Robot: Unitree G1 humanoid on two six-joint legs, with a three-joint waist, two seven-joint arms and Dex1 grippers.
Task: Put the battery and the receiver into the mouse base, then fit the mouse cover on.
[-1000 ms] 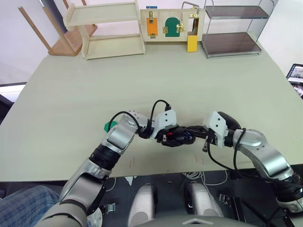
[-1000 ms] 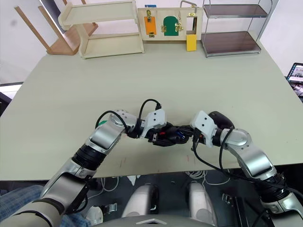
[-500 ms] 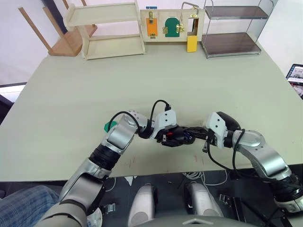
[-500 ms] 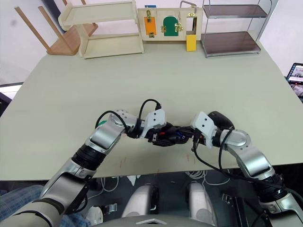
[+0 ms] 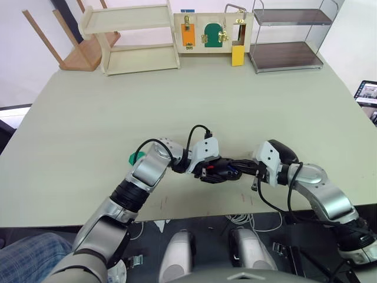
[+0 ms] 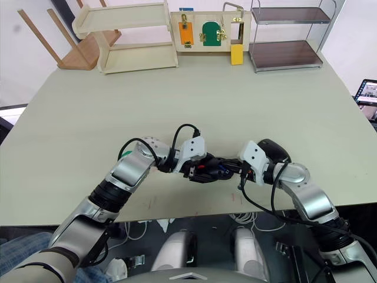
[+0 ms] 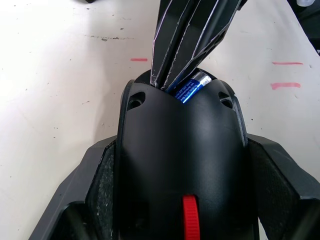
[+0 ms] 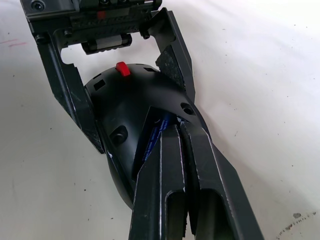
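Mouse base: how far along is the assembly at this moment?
In hand: the left gripper clamps the mouse base by its sides while the right gripper, fingers together, presses the battery into its compartment. The battery looks tilted, not fully seated. Left: the receiver, which I cannot make out, and the mouse cover, lying on the table beside the right arm.

Bright, even overhead light; soft faint shadows on table. Head views sharp, slight wide-angle bend at edges. Wrist views: near fingers soft, mild sheen on mouse base.
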